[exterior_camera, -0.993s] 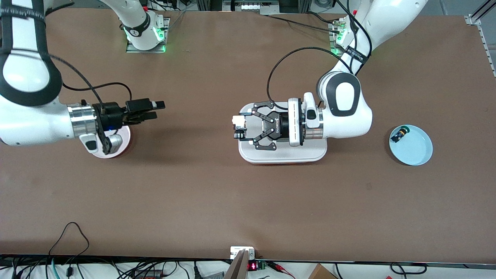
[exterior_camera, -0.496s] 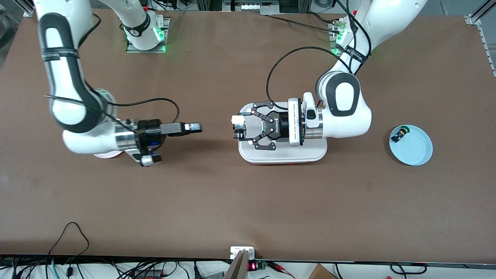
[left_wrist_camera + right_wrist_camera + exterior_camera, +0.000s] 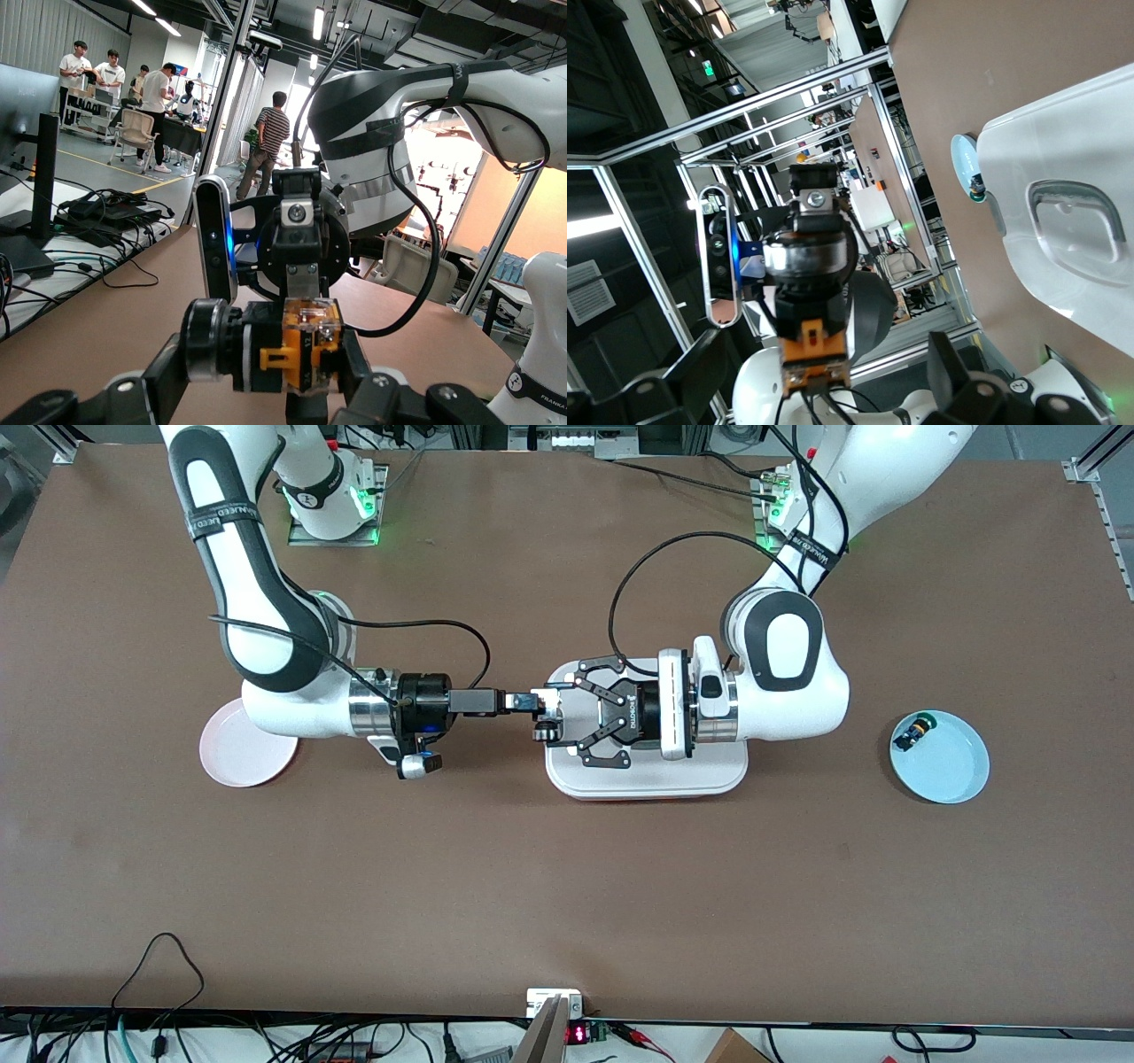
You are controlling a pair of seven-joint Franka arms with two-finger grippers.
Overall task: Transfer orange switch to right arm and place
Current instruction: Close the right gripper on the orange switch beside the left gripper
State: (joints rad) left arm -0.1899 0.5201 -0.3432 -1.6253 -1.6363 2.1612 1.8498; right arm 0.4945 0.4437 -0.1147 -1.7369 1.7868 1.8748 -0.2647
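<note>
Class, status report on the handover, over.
Left tool shut on small black-and-orange push-button switch, over white rectangular tray. Right tool open, at the switch. Nothing between.

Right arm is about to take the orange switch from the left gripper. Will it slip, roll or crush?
The switch looks like hard plastic with a metal band, so it probably won't crush. It is tiny and likely light; the left gripper holds it level in the air. Its round barrel may twist in the open right gripper as that closes, and would likely roll if dropped.
</note>
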